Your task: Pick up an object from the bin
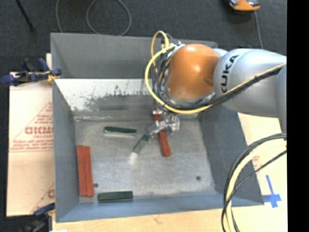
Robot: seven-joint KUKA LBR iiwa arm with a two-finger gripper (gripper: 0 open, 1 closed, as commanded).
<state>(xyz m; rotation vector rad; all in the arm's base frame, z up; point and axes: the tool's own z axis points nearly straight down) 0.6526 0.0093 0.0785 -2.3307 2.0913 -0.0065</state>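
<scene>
Hanging over the bin (186,173), the gripper (163,125) is sitting at a red stick's (165,146) upper end; whether apart or together cannot be told.

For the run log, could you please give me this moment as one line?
gripper: low in bin, centre-back | nearest: short red stick, green pen | hold: unconfirmed
</scene>
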